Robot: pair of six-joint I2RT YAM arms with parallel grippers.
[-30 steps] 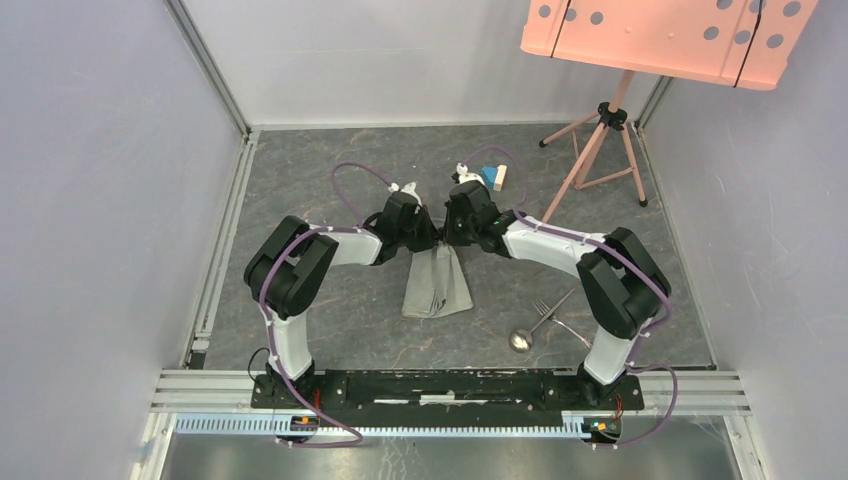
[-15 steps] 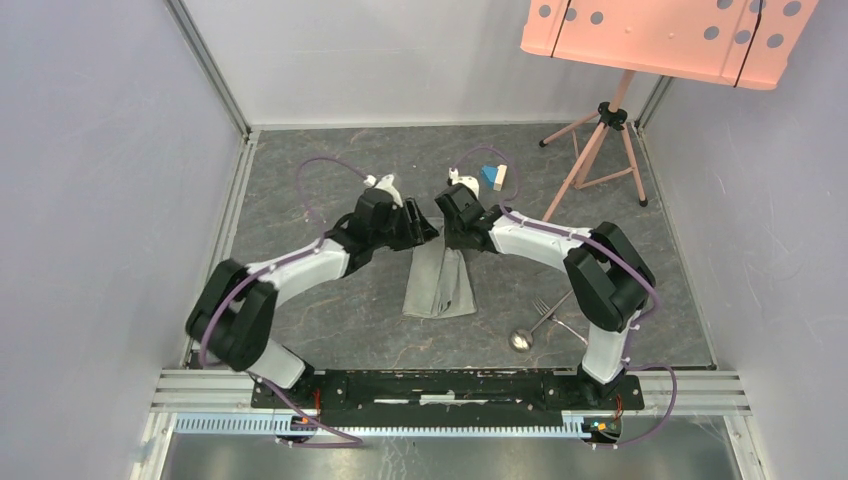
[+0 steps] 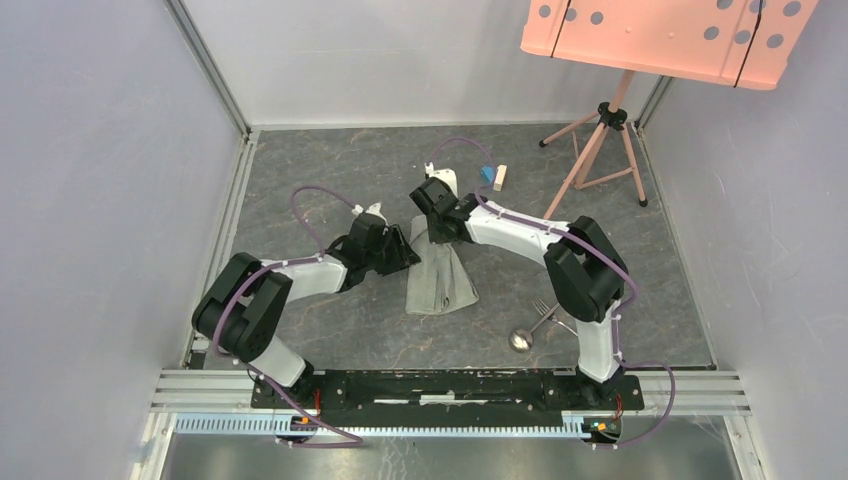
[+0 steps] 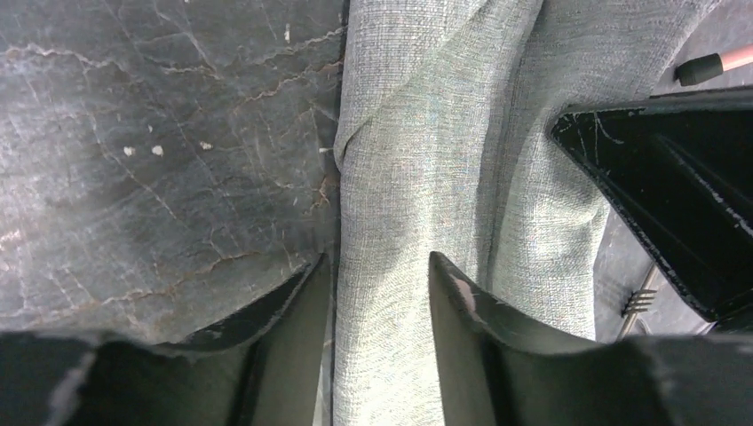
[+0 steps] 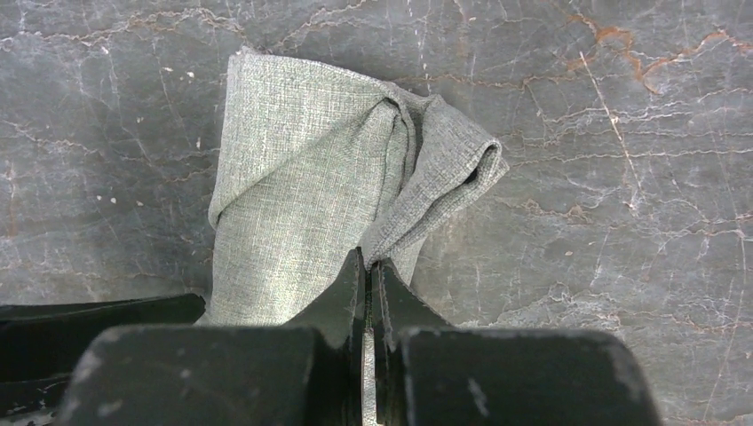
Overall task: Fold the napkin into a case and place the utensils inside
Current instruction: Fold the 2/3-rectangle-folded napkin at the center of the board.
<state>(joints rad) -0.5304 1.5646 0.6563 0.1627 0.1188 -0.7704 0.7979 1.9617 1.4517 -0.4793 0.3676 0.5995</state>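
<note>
Two claws are seen at the upper end of the napkin (image 3: 438, 278), which is laid folded into a narrow strip on the counter (image 3: 330, 180) at the centre of the top view. The left claw (image 4: 377, 288) is held partly open. One finger (image 4: 284, 306) is set on bare counter and the other on the cloth, so the napkin's left edge is straddled without being gripped. The right claw (image 5: 368, 271) is pressed shut, and a bunched fold of the napkin is pinched at its tips, with creases drawn towards them. The utensils, a fork (image 3: 541, 304) and a spoon (image 3: 520, 340), are seen close together on the counter at the lower right of the napkin, apart from it. Small blue and white blocks (image 3: 493, 176) are seen at the upper centre, beyond the right claw.
</note>
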